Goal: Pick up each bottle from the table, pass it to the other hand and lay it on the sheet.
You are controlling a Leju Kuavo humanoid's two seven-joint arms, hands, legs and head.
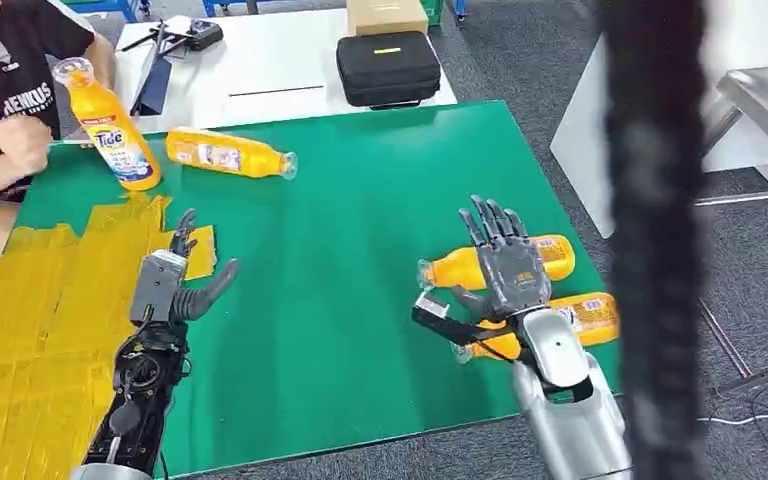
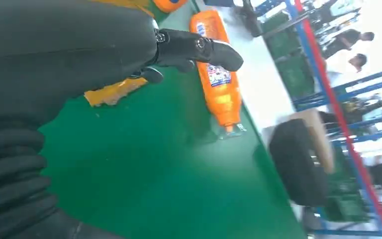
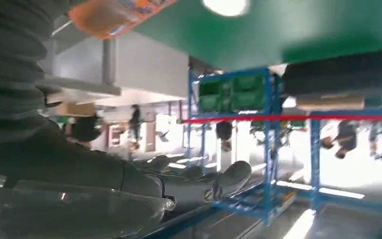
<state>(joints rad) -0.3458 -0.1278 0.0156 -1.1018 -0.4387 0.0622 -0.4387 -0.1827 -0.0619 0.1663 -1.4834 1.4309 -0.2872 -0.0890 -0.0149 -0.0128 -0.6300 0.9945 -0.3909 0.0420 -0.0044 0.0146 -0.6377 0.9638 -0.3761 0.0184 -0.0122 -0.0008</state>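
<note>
Two orange bottles lie side by side at the right edge of the green table [image 1: 360, 250]: the farther bottle [image 1: 452, 269] and the nearer bottle [image 1: 590, 315]. My right hand [image 1: 508, 268] hovers over them with fingers spread, holding nothing. A third orange bottle [image 1: 230, 153] [image 2: 219, 74] lies on its side at the far left of the table. A fourth, labelled Tide [image 1: 110, 125], stands slightly tilted beside a person's hand [image 1: 20, 140]. My left hand [image 1: 175, 285] is open and empty at the edge of the yellow sheet [image 1: 40, 300].
A person in a black shirt [image 1: 5, 90] sits at the table's far left corner. A black case [image 1: 388, 66] and a cardboard box [image 1: 385, 14] rest on the white table behind. A dark blurred pole [image 1: 655, 240] crosses the view at right.
</note>
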